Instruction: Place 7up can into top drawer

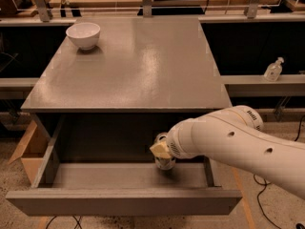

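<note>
Starting at the far left, a cardboard box (25,149) sits on the floor beside the cabinet, out of play. Up on the grey top (143,70), the white bowl (83,34) stands in the back-left corner, well apart from the action. Down front, the top drawer (119,202) is pulled wide open, its floor bare on the left side.

Now the centre-right: the 7up can (166,164) is down inside the drawer, upright, near the right end, with its base at or just above the drawer floor. I cannot tell whether it is touching yet. The gripper (163,153) is clamped around the can's middle, a yellowish pad (159,150) pressed to its side. The white arm (238,142) reaches in from the right over the drawer's right wall. A clear bottle (273,70) stands on the far-right ledge.

Here is the danger, as I judge it. Let go with the base not yet down and the light can drops and may tip. Pull out at a slant and the pad could drag it over. The arm also rides close to the right wall, so a careless lift may bump it.
</note>
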Controlling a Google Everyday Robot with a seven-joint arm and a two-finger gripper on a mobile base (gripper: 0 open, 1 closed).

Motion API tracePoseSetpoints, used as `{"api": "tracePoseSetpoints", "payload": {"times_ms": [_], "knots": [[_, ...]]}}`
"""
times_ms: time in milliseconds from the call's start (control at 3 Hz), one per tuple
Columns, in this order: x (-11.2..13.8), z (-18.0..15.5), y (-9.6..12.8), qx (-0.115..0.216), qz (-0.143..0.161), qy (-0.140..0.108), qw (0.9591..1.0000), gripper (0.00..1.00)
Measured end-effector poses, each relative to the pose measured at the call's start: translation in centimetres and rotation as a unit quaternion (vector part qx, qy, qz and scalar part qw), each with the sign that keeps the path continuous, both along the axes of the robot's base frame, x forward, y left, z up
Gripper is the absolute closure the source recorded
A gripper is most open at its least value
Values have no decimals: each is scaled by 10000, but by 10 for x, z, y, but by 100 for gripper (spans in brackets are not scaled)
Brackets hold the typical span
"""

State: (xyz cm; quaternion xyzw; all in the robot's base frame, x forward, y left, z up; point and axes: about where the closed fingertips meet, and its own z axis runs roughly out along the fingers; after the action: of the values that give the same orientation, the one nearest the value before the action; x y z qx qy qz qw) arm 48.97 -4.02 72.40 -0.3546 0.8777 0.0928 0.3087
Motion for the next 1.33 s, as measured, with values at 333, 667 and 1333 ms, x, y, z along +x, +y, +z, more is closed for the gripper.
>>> {"api": "tracePoseSetpoints", "payload": {"times_ms": [333,667,1333], "knots": [[3,-11,0,93,-53,-53,9999,100],[5,-19,-1,197,-129,-139,9996,100],[4,-25,-2,282,-257,-173,9991,60]]}}
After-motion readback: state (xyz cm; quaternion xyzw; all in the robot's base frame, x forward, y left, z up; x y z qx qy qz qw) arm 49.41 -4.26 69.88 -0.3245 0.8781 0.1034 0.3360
